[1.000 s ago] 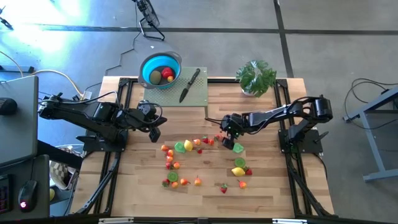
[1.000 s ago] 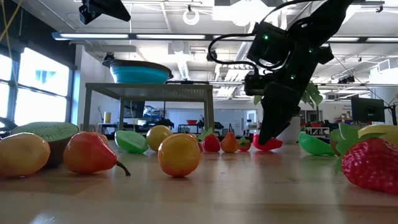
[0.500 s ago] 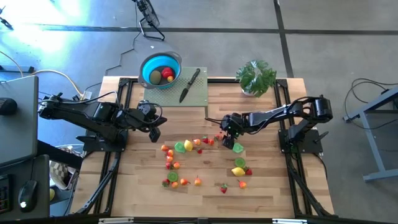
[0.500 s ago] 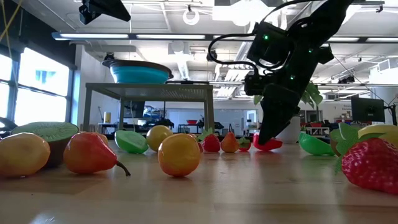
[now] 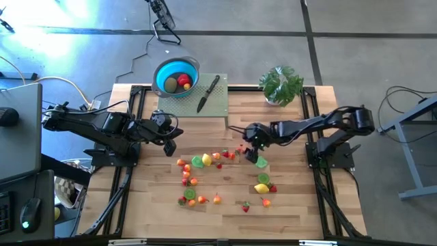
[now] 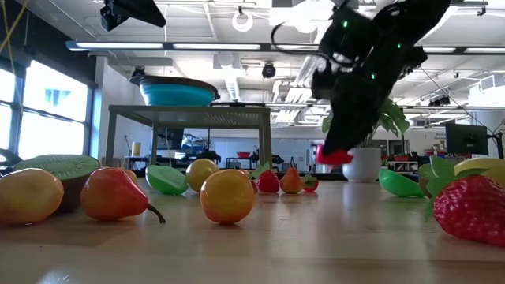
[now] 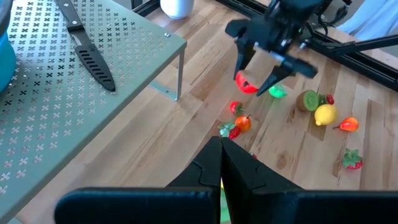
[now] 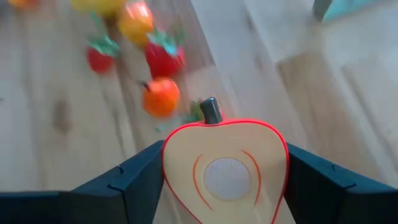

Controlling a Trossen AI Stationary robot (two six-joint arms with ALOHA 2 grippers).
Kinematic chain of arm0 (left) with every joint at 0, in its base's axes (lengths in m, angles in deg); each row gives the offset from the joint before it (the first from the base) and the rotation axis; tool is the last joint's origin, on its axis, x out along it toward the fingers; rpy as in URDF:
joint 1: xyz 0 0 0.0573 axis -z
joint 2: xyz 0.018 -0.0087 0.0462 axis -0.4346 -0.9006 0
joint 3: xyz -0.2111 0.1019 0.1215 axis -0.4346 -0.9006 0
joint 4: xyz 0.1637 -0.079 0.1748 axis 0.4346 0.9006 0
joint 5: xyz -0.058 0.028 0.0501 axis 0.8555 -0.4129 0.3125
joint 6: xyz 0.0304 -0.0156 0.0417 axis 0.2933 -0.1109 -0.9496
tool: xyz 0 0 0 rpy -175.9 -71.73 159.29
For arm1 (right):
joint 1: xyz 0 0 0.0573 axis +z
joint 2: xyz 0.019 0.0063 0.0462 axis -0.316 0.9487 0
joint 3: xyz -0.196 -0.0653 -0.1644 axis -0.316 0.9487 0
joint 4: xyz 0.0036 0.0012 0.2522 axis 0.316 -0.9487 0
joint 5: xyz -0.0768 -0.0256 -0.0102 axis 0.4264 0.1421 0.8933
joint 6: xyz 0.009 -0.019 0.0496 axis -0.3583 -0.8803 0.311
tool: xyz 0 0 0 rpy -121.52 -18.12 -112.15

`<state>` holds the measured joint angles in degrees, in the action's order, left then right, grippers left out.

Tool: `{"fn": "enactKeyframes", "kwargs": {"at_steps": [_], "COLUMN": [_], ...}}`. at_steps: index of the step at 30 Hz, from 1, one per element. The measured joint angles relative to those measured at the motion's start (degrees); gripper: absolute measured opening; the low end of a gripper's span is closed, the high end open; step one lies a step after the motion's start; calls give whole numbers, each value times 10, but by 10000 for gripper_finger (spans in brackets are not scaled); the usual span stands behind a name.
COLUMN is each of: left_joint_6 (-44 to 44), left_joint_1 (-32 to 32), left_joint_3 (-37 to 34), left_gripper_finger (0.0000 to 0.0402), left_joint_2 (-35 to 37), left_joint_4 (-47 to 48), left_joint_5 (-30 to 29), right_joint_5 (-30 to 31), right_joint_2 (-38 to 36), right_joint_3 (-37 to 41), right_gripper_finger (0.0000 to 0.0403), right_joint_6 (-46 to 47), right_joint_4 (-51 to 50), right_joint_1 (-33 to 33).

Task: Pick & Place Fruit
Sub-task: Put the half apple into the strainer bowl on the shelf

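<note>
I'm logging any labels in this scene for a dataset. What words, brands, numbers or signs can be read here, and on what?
None can be read.
Apple half held in the right gripper: only a plain round mark on its cut face, no letters.
Knife and shelf: no markings.
Bowl, plant: no labels show.
Room behind the table in the low view: anything there is too small to read.

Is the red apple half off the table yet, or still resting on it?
Off the table. The right gripper holds the red apple half between its fingers, and the low view shows clear space between it and the tabletop.
</note>
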<state>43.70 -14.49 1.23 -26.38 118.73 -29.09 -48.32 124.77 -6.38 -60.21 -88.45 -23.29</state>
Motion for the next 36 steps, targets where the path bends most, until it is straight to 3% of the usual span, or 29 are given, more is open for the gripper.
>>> {"fn": "enactKeyframes", "kwargs": {"at_steps": [7, 15, 20, 28, 36], "left_joint_6": [0, -2, -43, -167, -268], "left_joint_1": [0, 0, 0, 0, 0], "left_joint_3": [0, 0, 0, 0, 0], "left_gripper_finger": [0, 0, 0, 0, 0], "left_joint_2": [0, 0, 0, -12, -28], "left_joint_4": [-2, -6, -17, -173, -331], "left_joint_5": [0, -7, -43, -43, -11], "right_joint_5": [18, 106, 131, 121, 105], "right_joint_2": [-81, -157, -170, -154, -155], "right_joint_3": [-1, -2, -14, -84, -119], "right_gripper_finger": [258, 272, 257, 271, 261], "right_joint_6": [8, 11, 12, -9, -20], "right_joint_4": [6, 54, 101, 125, 172], "right_joint_1": [0, 16, 29, 51, 68]}}
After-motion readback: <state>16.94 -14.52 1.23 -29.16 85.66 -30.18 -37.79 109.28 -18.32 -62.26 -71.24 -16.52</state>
